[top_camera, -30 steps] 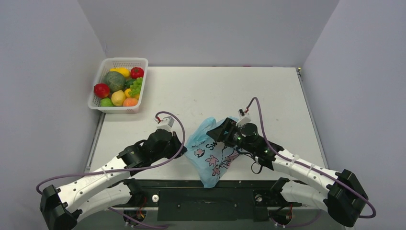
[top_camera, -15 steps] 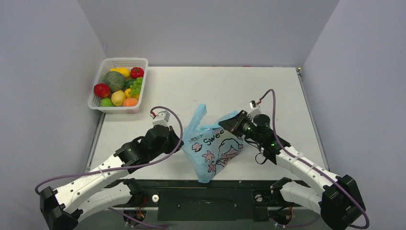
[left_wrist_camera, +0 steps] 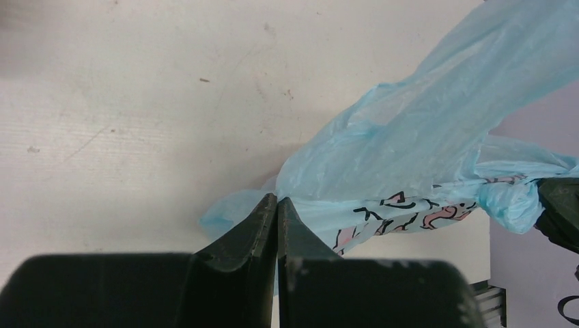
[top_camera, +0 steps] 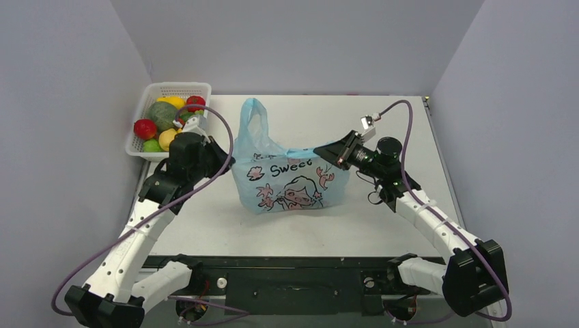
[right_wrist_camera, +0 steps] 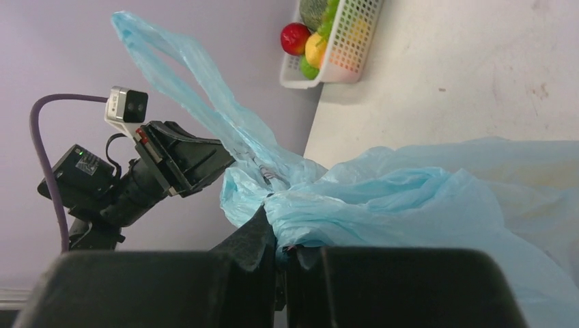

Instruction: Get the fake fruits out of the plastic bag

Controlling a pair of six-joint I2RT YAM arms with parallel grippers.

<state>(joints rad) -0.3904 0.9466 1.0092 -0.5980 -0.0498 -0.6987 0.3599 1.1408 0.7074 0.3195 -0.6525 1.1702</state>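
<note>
Top external view – the plastic bag (top_camera: 290,184) is strung up mid-frame between left hand (top_camera: 231,162) and right hand (top_camera: 321,151), both pinched shut on its top corners. Thin, floppy, slippery film — grip bunched rim or handles. Fake fruits don't show.

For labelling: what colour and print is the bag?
Translucent light-blue plastic bag with pink-and-white figures, dark writing; clearest from top external.

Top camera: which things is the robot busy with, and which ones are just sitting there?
Busy with: plastic bag, pinched by the left end effector and right end effector; what's inside is hidden.
Just sitting: white basket, the toy fruits in it, table.
</note>
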